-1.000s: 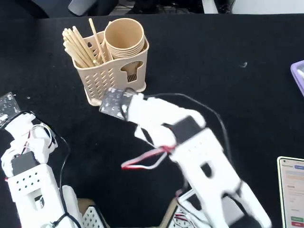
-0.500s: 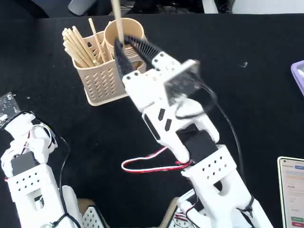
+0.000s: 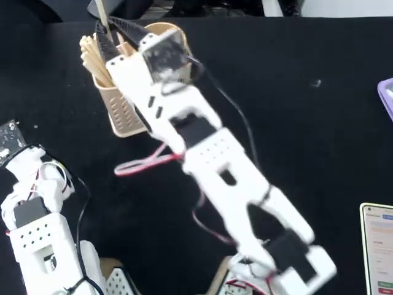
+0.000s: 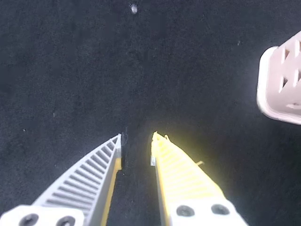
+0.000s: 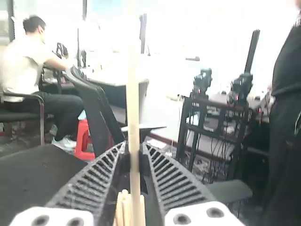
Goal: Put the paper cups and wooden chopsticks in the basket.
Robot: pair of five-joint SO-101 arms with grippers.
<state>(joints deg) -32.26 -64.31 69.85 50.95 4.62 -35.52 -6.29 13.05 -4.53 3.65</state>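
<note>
Now pinching one wooden chopstick [image 5: 132, 70] upright with the right pincer [image 3: 109, 31], black jaws pressed on it from both sides. Held high over the basket [image 3: 120, 110], above the compartment on the left arm's side, where a bundle of chopsticks [image 3: 92, 55] already stands; in the other compartment, stacked paper cups [image 3: 161, 25]. One second ago lower down in front of the basket, well clear of the worktop [image 3: 295, 123]; half a second ago lifted with the stick over the cups; since then swung across to the chopstick side. Probably means that the carrying is finished and, for this stick, only the lowering and the letting go remain. Cannot tell whether the lower end is already inside the compartment or just above it, being hidden behind the arm. Nothing changed at the left pincer [image 4: 136, 141]: parked low over bare worktop, near a corner of the basket, jaws a little spread, gripping nothing. With cups stacked and the bundle in place, judged close to the end of the task.
</note>
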